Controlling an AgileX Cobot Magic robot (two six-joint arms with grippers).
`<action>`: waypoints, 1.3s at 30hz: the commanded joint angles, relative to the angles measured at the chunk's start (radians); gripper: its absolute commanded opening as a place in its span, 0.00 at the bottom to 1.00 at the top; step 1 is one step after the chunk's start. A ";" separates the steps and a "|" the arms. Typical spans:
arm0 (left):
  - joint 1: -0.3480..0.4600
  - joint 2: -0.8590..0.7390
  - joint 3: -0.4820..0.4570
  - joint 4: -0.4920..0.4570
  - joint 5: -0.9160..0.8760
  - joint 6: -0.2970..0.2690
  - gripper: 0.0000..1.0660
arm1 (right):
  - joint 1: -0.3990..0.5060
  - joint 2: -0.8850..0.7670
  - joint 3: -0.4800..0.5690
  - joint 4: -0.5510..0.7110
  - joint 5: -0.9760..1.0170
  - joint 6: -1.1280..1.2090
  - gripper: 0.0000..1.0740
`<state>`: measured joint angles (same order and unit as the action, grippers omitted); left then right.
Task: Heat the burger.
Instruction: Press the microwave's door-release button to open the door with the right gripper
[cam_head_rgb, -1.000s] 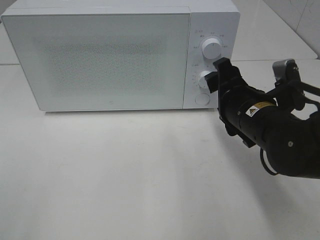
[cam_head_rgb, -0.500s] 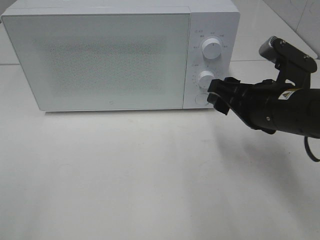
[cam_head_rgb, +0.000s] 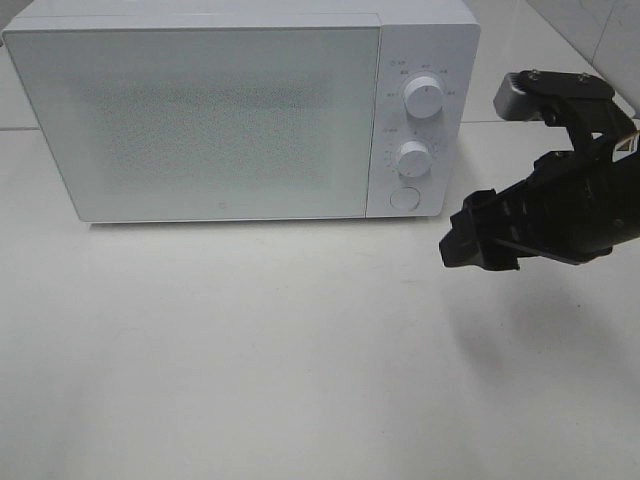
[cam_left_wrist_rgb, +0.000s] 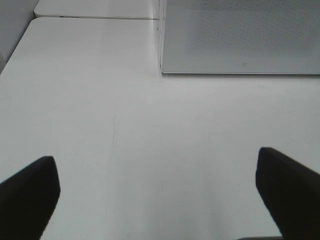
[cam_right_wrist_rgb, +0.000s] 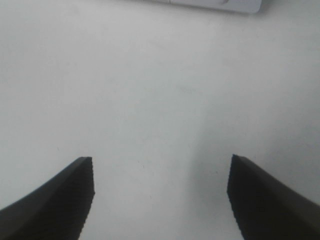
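Note:
The burger is out of view in every frame. A white microwave (cam_head_rgb: 200, 120) stands at the back of the table with its door shut; its front also shows in the left wrist view (cam_left_wrist_rgb: 240, 35). My right gripper (cam_head_rgb: 470, 245) hovers in front of and below the control panel, apart from it, pointing left and down. In its wrist view the right gripper (cam_right_wrist_rgb: 160, 200) is open over bare table with nothing between the fingers (cam_right_wrist_rgb: 55, 200). My left gripper (cam_left_wrist_rgb: 160, 200) is open and empty over the table, left of the microwave's front corner.
The control panel carries an upper knob (cam_head_rgb: 423, 97), a lower knob (cam_head_rgb: 412, 157) and a round button (cam_head_rgb: 403, 198). The white table (cam_head_rgb: 250, 350) stretches in front of the microwave. The left arm does not show in the exterior high view.
My right gripper has drawn back from the lower knob and button, moving down and to the right, away from the panel. Its jaws stay equally wide.

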<state>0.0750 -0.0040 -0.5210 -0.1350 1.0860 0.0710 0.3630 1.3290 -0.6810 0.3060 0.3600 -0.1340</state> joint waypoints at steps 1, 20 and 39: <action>-0.001 -0.014 0.003 0.001 -0.013 0.000 0.94 | -0.003 -0.015 -0.074 -0.117 0.243 -0.002 0.69; -0.001 -0.007 0.003 0.001 -0.013 0.001 0.94 | -0.002 -0.392 -0.147 -0.161 0.629 -0.005 0.69; -0.001 -0.007 0.003 0.001 -0.013 0.001 0.94 | -0.184 -1.073 -0.041 -0.215 0.681 0.017 0.69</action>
<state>0.0750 -0.0040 -0.5210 -0.1350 1.0860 0.0710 0.1880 0.3300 -0.7550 0.1110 1.0370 -0.1330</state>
